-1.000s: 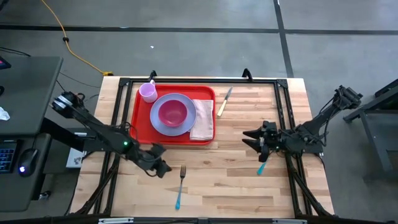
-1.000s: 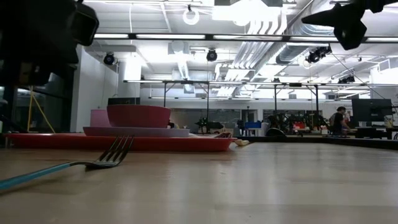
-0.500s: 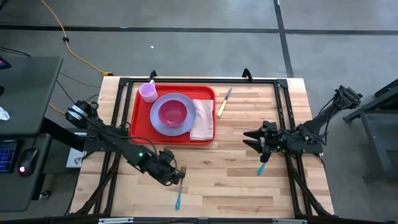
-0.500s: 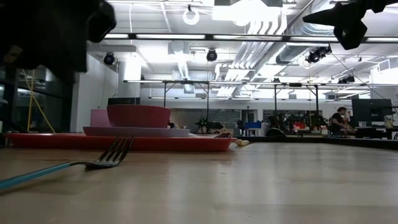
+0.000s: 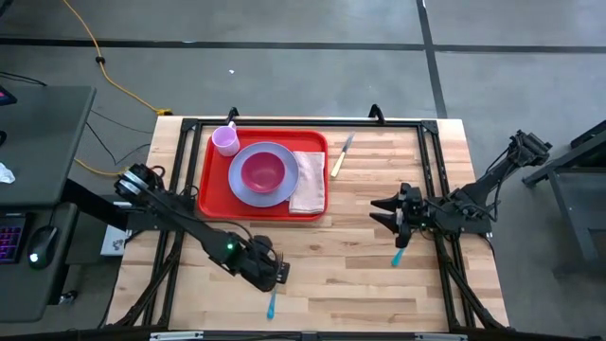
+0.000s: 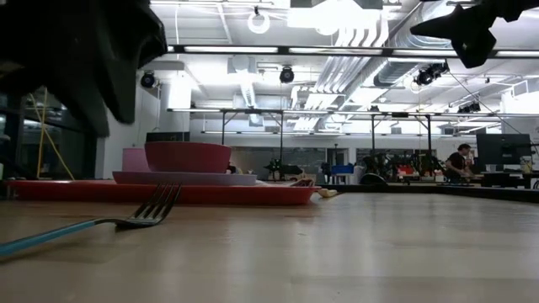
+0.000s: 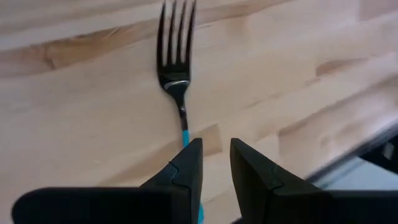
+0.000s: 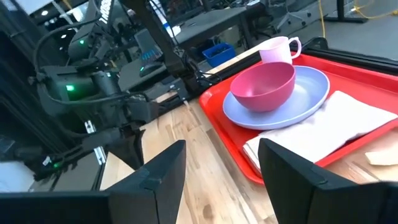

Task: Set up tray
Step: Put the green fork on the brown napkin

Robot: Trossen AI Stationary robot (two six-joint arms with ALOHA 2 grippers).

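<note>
The left wrist view gave what the others could not: the left hand (image 7: pixel 216 163) hung just over the blue handle of a fork (image 7: pixel 176 59), its fingers (image 7: pixel 186 171) apart by a narrow gap and pinching nothing, tines pointing away from it. From above that hand (image 5: pixel 269 269) hid most of the fork, leaving only the handle end (image 5: pixel 271 305) and the tine tips showing on either side of it. The low view showed the fork (image 6: pixel 126 219) lying flat on the surface (image 6: pixel 337 252).

The tray (image 5: pixel 214 189) sat well beyond the left hand, carrying a lavender plate (image 5: pixel 280 161), a pink bowl (image 5: pixel 262 171), a pink cup (image 5: pixel 225 141) and a napkin (image 5: pixel 309 182). A knife (image 5: pixel 341 154) lay beside the tray.

The right hand (image 5: pixel 379 210) waited far to the side, fingers (image 8: pixel 158 180) partly open and empty, a blue-handled utensil (image 5: pixel 399 254) by it.

Behind the surface stretched a workshop with ceiling ducts and a person (image 6: pixel 460 160) far off.
</note>
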